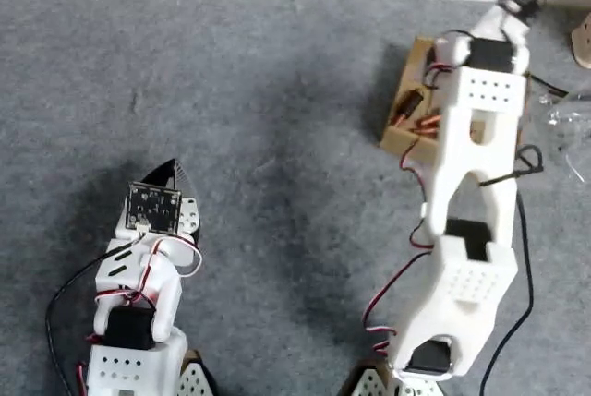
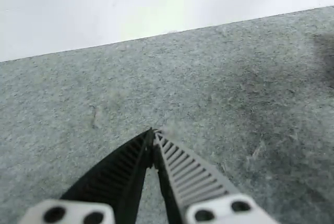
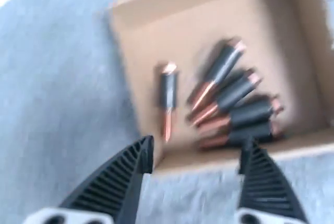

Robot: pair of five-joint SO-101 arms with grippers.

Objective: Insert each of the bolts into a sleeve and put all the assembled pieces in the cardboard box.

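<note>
My right pincer (image 3: 198,143) hangs spread apart above the cardboard box (image 3: 172,31), with the assembled pieces (image 3: 229,98) lying inside. My left pincer (image 2: 154,135) is pressed together, holding nothing, over the bench (image 2: 250,78). Best I lift straight up, wary of clipping the box wall.

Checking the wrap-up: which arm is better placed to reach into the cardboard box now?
Right. The right gripper hangs open just over the cardboard box, which holds five assembled pieces. The left gripper is shut over the grey carpet, well away from the box.
</note>
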